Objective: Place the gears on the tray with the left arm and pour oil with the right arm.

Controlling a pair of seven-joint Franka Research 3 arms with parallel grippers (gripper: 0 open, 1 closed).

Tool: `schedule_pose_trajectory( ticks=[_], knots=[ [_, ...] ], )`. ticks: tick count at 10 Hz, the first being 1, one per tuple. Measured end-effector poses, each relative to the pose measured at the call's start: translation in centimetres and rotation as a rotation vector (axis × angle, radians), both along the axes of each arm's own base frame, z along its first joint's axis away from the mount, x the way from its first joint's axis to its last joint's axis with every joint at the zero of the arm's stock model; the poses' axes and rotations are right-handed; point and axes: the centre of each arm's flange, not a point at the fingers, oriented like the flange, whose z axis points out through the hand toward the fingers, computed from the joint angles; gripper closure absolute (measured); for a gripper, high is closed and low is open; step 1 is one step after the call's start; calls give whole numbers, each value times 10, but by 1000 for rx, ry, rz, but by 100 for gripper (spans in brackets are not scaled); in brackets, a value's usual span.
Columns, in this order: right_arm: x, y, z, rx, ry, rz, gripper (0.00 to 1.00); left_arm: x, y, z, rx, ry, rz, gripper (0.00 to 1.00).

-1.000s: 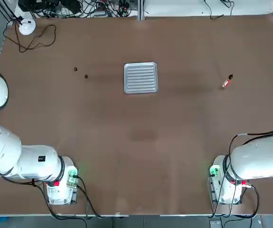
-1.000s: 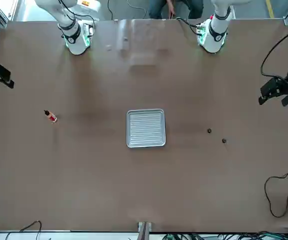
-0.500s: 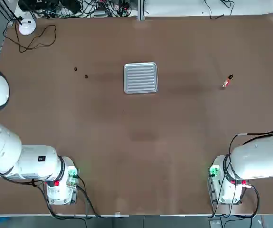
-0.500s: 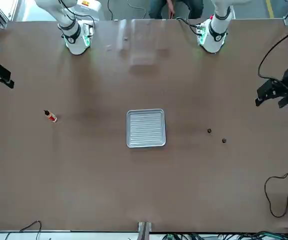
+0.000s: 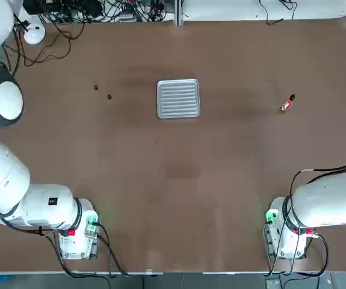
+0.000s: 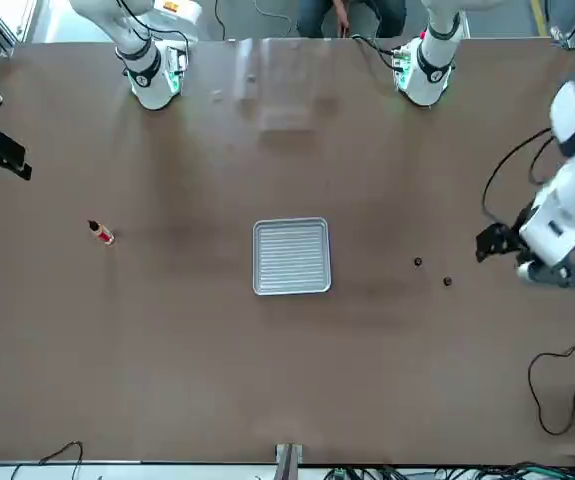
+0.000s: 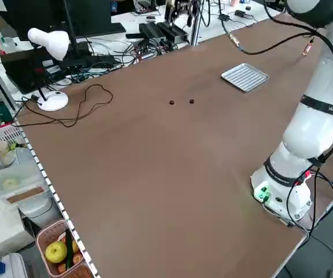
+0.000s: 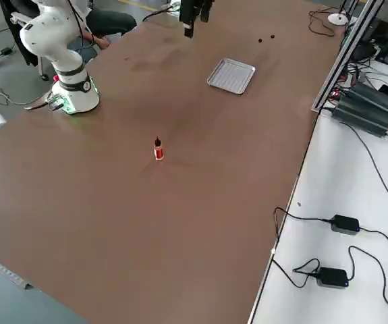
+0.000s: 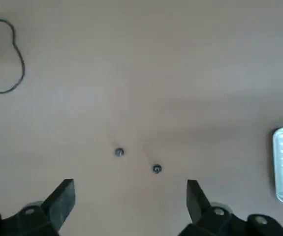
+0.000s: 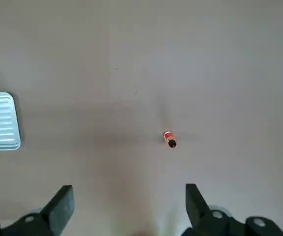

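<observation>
At the left of the brown table (image 5: 179,180), toward the far side, the two gears (image 5: 95,88) (image 5: 109,96) lie side by side on the bare surface, slightly apart from each other and well left of the tray. The left gripper (image 9: 130,199) hangs above the table just short of them on the robot's side, its two fingers (image 9: 62,196) spread wide apart with nothing between them (in the front view its dark hand shows just beside the gears, toward the table's left edge).

In the middle of the table's far half sits the tray (image 5: 178,98), flat and square to the table, its ribbed surface bare.

Farther right, about level with the tray and well apart from it, the oil (image 5: 287,103) stands upright on the table, black cap on top. The right gripper (image 10: 129,201) hovers high above the table on the near side of the bottle, its fingers (image 10: 61,202) likewise spread wide and holding nothing.
</observation>
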Motion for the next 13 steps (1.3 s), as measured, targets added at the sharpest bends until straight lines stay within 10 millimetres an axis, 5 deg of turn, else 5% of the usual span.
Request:
schedule_pose_trajectory(
  ticks=[4,10,13],
  knots=[
    [3,-32,-17,12,16,110,0,11,-18,-91,7,11,-16,0],
    [-2,-108,-73,269,26,405,0,21,-24,-157,86,-4,-59,0],
    [-11,-143,-96,386,-29,515,0,-2,-49,-206,77,9,-110,0]
  ],
)
